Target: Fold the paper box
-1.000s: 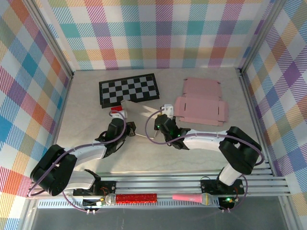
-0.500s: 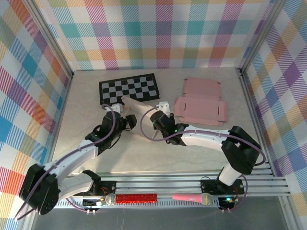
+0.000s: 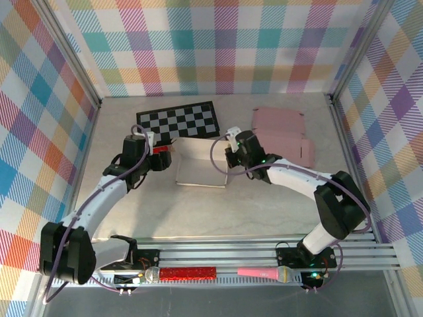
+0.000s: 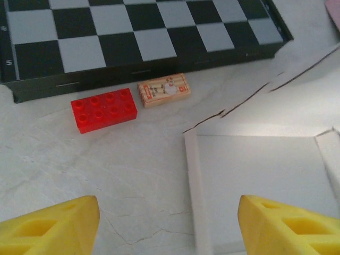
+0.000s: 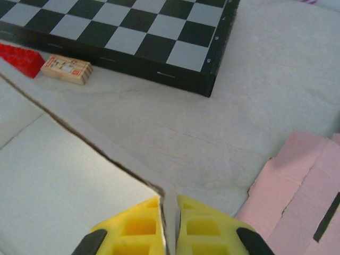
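The white paper box (image 3: 201, 166) lies on the table between the two arms, partly folded, with its side walls raised. My right gripper (image 5: 170, 223) is shut on the top edge of the box's right wall (image 5: 106, 154); from above it (image 3: 229, 156) sits at the box's far right corner. My left gripper (image 4: 167, 228) is open with nothing between its yellow fingers (image 4: 48, 226), just above the box's left wall (image 4: 194, 191). From above, the left gripper (image 3: 162, 160) is just left of the box.
A checkerboard (image 3: 178, 121) lies behind the box. A red brick (image 4: 104, 109) and a small wooden block (image 4: 164, 90) sit at its front edge. A flat pink box (image 3: 277, 139) lies to the right, close to the right arm.
My left gripper has opened, let go and drawn back to the left. The right gripper has moved right and back, still shut on the box, which now lies partly folded between them.
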`<state>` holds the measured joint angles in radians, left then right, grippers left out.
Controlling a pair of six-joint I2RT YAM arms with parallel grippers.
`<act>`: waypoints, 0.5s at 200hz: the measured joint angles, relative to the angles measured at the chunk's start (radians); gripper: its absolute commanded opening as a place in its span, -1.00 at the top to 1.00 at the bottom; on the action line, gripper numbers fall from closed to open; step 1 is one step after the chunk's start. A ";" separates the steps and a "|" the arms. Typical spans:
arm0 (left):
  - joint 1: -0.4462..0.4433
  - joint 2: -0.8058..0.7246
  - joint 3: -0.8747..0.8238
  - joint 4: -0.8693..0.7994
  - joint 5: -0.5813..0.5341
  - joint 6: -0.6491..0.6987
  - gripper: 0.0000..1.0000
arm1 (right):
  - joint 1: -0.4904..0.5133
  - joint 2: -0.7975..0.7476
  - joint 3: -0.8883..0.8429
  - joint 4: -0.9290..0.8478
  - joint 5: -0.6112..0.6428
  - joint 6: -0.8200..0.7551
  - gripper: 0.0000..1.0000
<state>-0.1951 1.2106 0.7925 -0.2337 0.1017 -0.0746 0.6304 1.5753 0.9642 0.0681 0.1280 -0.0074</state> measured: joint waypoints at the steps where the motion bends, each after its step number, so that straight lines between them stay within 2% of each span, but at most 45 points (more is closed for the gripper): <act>1: 0.002 0.003 0.002 0.000 0.003 0.003 -0.34 | -0.003 0.000 0.001 -0.003 -0.005 -0.002 1.00; 43: 0.034 0.176 0.109 0.038 0.151 0.114 -0.30 | -0.081 0.034 0.088 -0.103 -0.212 -0.092 1.00; 83: 0.034 0.246 0.132 0.089 0.227 0.166 -0.26 | -0.094 0.072 0.135 -0.147 -0.291 -0.114 1.00; 100: 0.034 0.254 0.133 0.093 0.232 0.181 -0.15 | -0.096 0.078 0.142 -0.153 -0.310 -0.117 1.00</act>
<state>-0.1616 1.4643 0.9257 -0.1406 0.3332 0.1062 0.5346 1.6535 1.1065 -0.0849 -0.1822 -0.1249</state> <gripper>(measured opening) 0.620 0.046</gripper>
